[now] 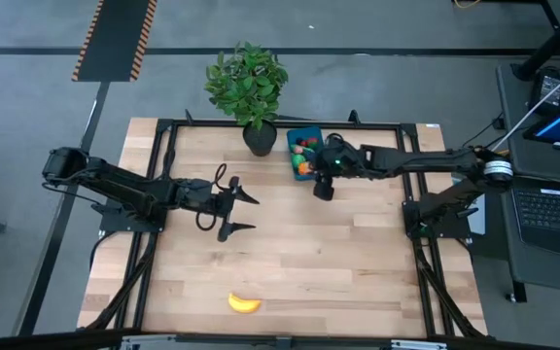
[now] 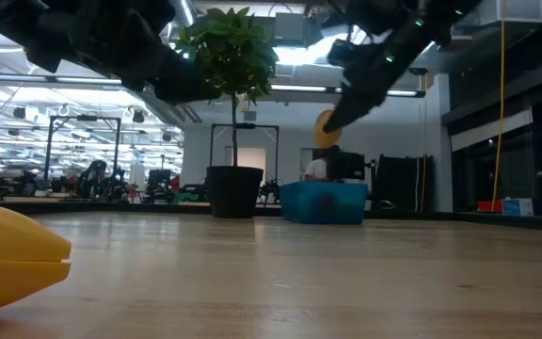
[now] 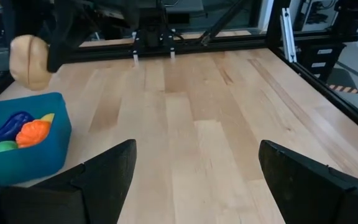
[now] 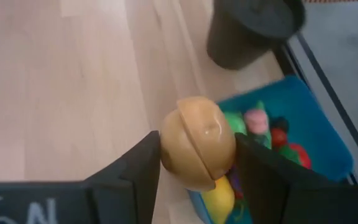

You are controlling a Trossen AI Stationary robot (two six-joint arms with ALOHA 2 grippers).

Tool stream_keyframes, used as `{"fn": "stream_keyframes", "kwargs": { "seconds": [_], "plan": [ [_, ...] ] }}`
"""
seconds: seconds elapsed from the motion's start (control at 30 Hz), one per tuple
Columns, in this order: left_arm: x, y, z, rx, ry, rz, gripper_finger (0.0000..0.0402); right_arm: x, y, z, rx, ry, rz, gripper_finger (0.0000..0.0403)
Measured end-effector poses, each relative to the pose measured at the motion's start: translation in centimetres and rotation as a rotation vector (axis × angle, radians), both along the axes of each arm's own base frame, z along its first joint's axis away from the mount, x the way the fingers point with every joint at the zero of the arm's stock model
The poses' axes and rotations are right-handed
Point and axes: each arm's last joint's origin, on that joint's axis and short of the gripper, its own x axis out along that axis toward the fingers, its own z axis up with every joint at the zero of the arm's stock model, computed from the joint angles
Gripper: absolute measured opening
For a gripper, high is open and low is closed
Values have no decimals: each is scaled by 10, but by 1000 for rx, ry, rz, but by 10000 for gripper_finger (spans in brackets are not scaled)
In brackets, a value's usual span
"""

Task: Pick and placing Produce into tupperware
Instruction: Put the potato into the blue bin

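The blue tupperware (image 1: pixel 294 136) stands at the table's far middle with several toy fruits in it. It also shows in the left wrist view as tupperware (image 3: pixel 23 158) and in the right wrist view as tupperware (image 4: pixel 309 118). My right gripper (image 1: pixel 321 187) is just on its near side, shut on a tan potato (image 4: pixel 197 149), which is also visible as the potato (image 2: pixel 325 127). A yellow banana (image 1: pixel 244 303) lies on the table near the front edge. My left gripper (image 3: pixel 194 180) hovers open at the table's left middle and holds nothing. My right gripper pinches the potato between its two fingers (image 4: pixel 143 171), one on each of two opposite sides (image 4: pixel 169 152). The fingers slant down from the table's right side. The potato is lifted clear, well above the table beside the tupperware's near wall.
A leafy plant in a dark pot (image 1: pixel 259 139) stands just left of the tupperware. A black metal frame (image 1: pixel 163 175) runs round the table. Bare wood (image 1: pixel 338 262) lies between the grippers and the banana.
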Motion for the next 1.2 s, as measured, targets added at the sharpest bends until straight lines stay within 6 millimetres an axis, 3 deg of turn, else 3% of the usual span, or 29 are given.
{"fn": "stream_keyframes", "kwargs": {
  "seconds": [0.1,0.37,0.53,0.8,1.2],
  "plan": [
    [0,1,0,7,0,18,331,-18,3,-6,-13,-64,-5,180],
    [1,6,1,13,-10,78,331,-64,6,7,-61,-398,44,180],
    [1,6,1,10,-13,79,331,-80,0,-2,-43,-483,60,180],
    [1,6,2,10,-18,83,331,-81,-14,-11,-40,-502,32,180],
    [2,14,0,13,-12,118,331,-56,-54,-38,-97,-387,-95,180]
  ]
}}
